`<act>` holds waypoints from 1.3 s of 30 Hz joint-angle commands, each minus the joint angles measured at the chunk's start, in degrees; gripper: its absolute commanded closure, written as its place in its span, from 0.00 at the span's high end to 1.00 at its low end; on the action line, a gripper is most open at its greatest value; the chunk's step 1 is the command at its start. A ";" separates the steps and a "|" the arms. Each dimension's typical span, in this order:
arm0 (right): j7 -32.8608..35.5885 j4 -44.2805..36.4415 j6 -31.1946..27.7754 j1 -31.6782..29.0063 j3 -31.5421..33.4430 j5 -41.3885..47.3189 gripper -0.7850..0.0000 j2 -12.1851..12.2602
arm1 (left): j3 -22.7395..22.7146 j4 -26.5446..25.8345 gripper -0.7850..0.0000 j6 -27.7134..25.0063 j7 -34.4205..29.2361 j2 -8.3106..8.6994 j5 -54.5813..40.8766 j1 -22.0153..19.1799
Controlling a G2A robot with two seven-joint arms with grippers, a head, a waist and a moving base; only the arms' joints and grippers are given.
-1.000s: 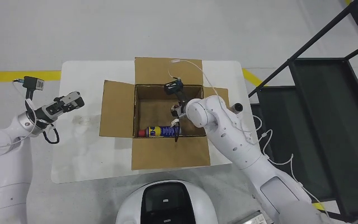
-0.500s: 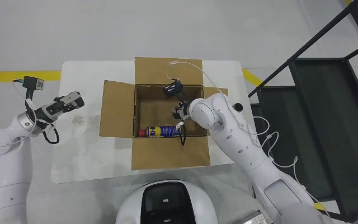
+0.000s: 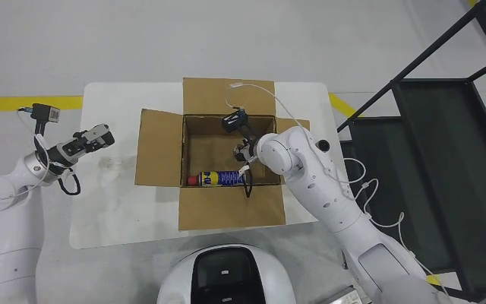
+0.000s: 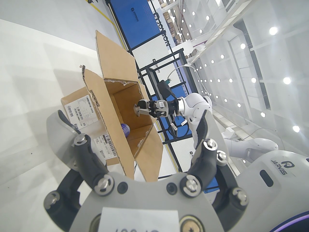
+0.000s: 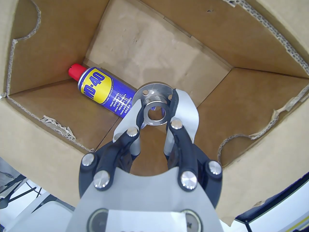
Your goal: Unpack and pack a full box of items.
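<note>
Gripping a steel flange (image 5: 151, 92) by its hub: right gripper (image 5: 154, 112), fingers narrowed around it, down inside the open cardboard box (image 3: 159, 148). Spray can (image 5: 101, 88) lies on the box floor. Left gripper (image 3: 104, 137): spread wide, empty, over the table (image 3: 114, 213), well apart from the box.
</note>
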 commanded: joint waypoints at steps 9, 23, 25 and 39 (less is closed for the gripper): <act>-0.75 -1.59 -0.76 -1.08 0.17 -0.63 0.00 0.20 | 0.00 0.00 1.00 0.00 0.00 0.00 0.01 0.00; 12.54 -24.07 -3.10 -13.13 17.87 -6.09 0.00 4.25 | 0.00 0.00 1.00 0.00 0.00 0.00 0.01 0.00; 13.17 -26.18 -3.11 -16.37 22.38 -6.02 0.00 4.86 | 0.00 0.00 1.00 0.00 0.00 0.00 0.01 0.00; 5.31 -16.87 -1.66 -29.42 41.71 -4.77 0.00 6.83 | 0.00 0.00 1.00 0.00 0.00 0.00 0.01 0.00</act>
